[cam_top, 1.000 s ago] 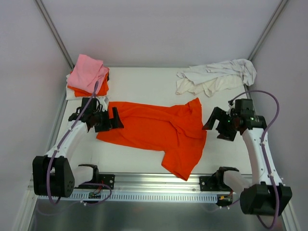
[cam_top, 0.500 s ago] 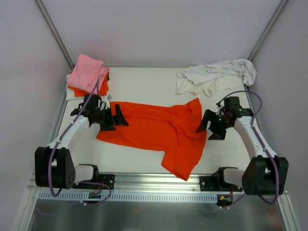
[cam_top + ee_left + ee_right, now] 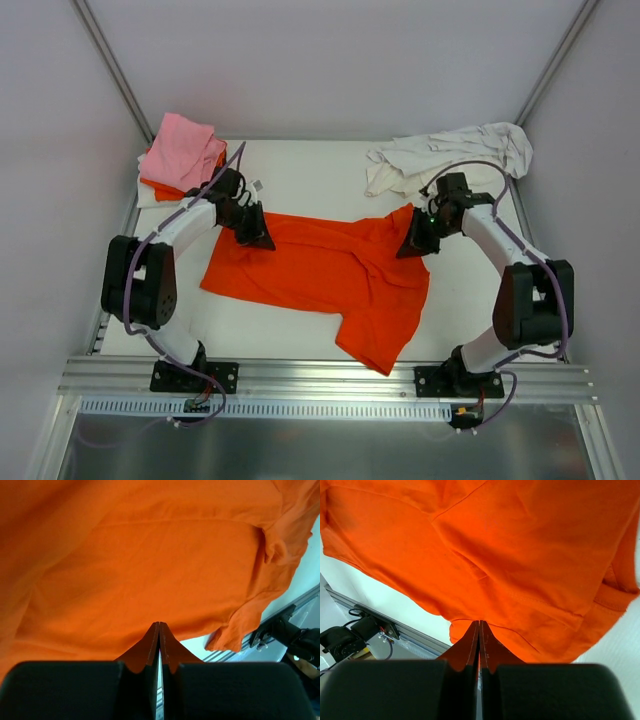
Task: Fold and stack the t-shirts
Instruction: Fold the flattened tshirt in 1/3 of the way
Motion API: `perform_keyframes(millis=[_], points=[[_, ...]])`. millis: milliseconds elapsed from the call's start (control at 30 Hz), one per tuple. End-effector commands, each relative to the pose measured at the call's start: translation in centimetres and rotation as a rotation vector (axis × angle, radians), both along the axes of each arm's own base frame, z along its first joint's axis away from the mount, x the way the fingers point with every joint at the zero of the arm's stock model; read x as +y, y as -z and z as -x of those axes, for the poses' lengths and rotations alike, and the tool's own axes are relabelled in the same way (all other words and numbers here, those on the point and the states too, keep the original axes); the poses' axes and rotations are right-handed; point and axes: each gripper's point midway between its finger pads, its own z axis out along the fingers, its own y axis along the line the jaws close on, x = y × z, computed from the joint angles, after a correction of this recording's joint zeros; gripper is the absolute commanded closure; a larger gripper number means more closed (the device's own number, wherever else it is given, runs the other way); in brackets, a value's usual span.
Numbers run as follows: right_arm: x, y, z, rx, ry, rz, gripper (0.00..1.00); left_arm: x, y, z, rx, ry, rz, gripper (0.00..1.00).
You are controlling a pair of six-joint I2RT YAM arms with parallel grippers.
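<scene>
A bright orange t-shirt (image 3: 330, 275) lies spread and wrinkled across the middle of the white table (image 3: 310, 180). My left gripper (image 3: 262, 238) sits at the shirt's far left corner, jaws shut on nothing, above the cloth. In the left wrist view the left gripper (image 3: 159, 624) is shut and empty above the orange t-shirt (image 3: 150, 560), which fills the frame. At the shirt's far right corner, my right gripper (image 3: 408, 247) is also shut, empty above the cloth. The right wrist view shows the right gripper (image 3: 479, 622) closed and empty above the orange t-shirt (image 3: 510, 545).
A folded stack with a pink t-shirt (image 3: 185, 148) over an orange one (image 3: 165, 187) sits at the far left corner. A crumpled white t-shirt (image 3: 450, 158) lies at the far right. A metal rail (image 3: 330, 375) runs along the near edge.
Both arms reached away from their bases to the orange shirt's far corners. Both grippers went from open to shut in the air above the cloth.
</scene>
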Motion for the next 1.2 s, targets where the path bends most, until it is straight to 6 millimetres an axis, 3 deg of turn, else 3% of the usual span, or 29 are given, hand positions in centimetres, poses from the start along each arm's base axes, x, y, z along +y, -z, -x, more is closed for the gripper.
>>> perform_keyframes(millis=[0, 133, 433, 1167], points=[[1.5, 0.3, -1.1, 0.008, -0.032, -0.023, 0.99, -0.2, 0.1, -1.2, 0.026, 0.009, -0.036, 1.00], [2.5, 1.6, -1.5, 0.043, -0.045, -0.019, 1.00, 0.5, 1.2, -2.1, 0.055, 0.009, -0.105, 1.00], [3.6, 4.3, -1.9, 0.145, -0.046, 0.006, 1.00, 2.5, 3.8, -1.2, 0.243, 0.042, -0.271, 1.00], [2.8, 7.7, -2.6, 0.299, -0.020, 0.111, 1.00, 2.4, 7.2, -2.8, 0.365, 0.061, -0.309, 1.00]])
